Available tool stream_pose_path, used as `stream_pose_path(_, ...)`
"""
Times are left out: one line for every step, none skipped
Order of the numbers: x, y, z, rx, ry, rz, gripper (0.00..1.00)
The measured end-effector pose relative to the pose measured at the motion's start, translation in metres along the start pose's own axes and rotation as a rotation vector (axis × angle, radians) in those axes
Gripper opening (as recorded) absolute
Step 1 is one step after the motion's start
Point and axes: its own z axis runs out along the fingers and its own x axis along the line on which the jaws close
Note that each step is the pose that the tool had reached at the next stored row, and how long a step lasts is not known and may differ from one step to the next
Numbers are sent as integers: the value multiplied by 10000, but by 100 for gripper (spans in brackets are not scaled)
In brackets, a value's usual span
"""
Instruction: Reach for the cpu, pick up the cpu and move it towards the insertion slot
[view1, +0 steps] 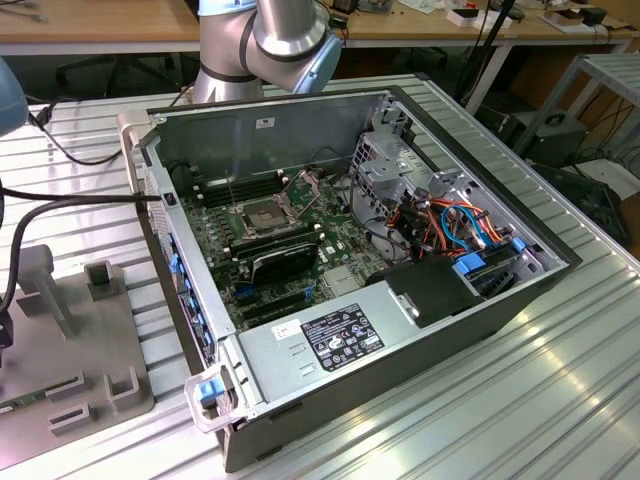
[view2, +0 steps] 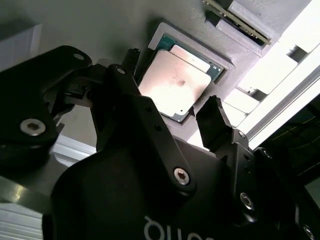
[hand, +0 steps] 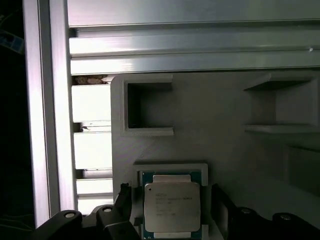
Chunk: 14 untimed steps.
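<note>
The cpu (view2: 176, 82) (hand: 171, 206), a flat square chip with a pale metal face, lies in a shallow square recess of a grey holder plate (hand: 225, 150). In both wrist views my gripper (view2: 171, 79) (hand: 171, 200) is open and hangs just over the chip. One dark fingertip (view2: 131, 56) is on one side of the chip and the other fingertip (view2: 212, 112) is on the opposite side; I see no contact. The insertion slot (view1: 257, 216), a square socket with its silver bracket hinged up, sits on the green motherboard in the exterior view.
The open computer case (view1: 470, 320) has steel walls around the motherboard, a drive cage (view1: 395, 165) and coloured cables on the exterior view's right. The grey holder plate (view1: 70, 350) with raised blocks lies outside the case on the exterior view's left, on a ribbed aluminium table (view1: 520, 420).
</note>
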Motion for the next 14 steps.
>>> stream_pose_path(2, -1, 11, 0, 0, 1, 74)
stream_pose_path(1, -1, 11, 0, 0, 1, 74)
stream_pose_path(1, -2, 13, 0, 0, 0, 72)
stream_pose_path(1, -2, 13, -1, 0, 0, 65)
stream_pose_path(1, -2, 13, -1, -1, 0, 65)
stream_pose_path(1, -2, 14, -1, -1, 1, 58)
stream_pose_path(1, -2, 14, -1, 0, 1, 58)
stream_pose_path(1, -2, 14, -1, -1, 1, 58)
stream_pose_path(1, -2, 14, 0, 0, 0, 58)
stream_pose_path(1, -2, 14, 0, 0, 0, 57)
stream_pose_path(1, -2, 11, -3, -4, 1, 55)
stream_pose_path(1, -2, -4, -1, -2, 0, 55)
stream_pose_path(1, -2, -22, 0, 0, 1, 55)
stream_pose_path(1, -2, -31, 0, 0, 1, 55)
